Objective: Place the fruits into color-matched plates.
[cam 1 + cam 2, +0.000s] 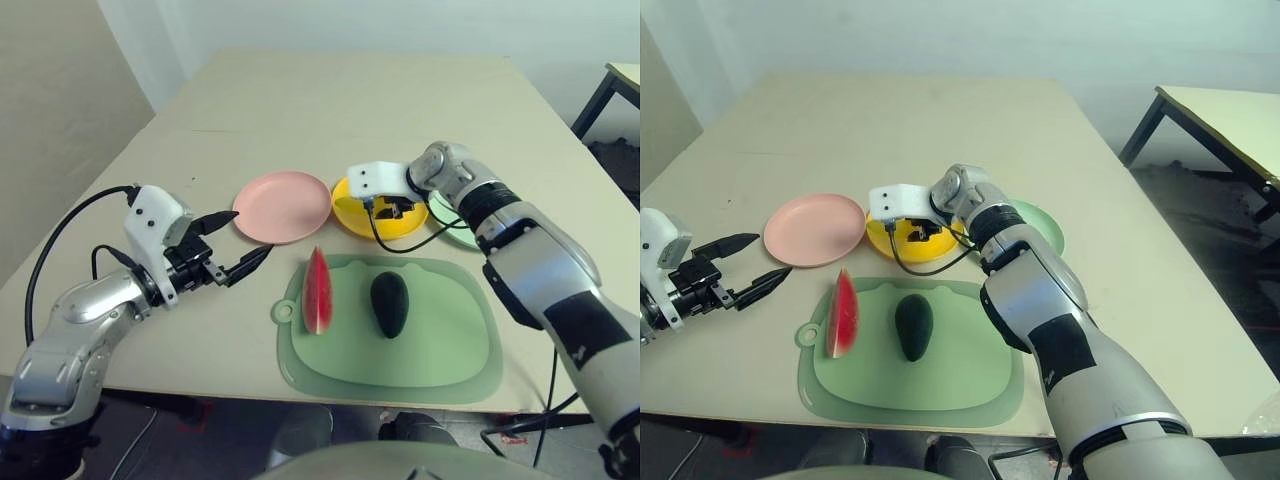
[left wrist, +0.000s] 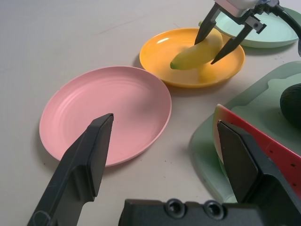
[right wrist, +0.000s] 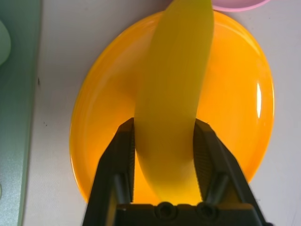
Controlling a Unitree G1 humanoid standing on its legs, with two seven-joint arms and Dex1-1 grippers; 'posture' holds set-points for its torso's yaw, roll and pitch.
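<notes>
The right gripper [image 3: 164,136] is releasing the banana [image 3: 171,89] directly over the yellow plate [image 3: 235,94], probably for color matching. The left gripper [image 2: 164,141] is waiting released near the pink plate [image 2: 94,117], beside the watermelon wedge [image 1: 317,290].

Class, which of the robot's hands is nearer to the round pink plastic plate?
Left. The left hand hovers open just beside the round pink plastic plate; the right hand is farther, over the yellow plate, releasing the banana.

You are seeing a yellow banana [image 2: 197,51], pink plate [image 2: 106,120], orange-yellow plate [image 2: 160,56], red-and-green watermelon [image 1: 317,291], dark green avocado [image 1: 389,304].
</notes>
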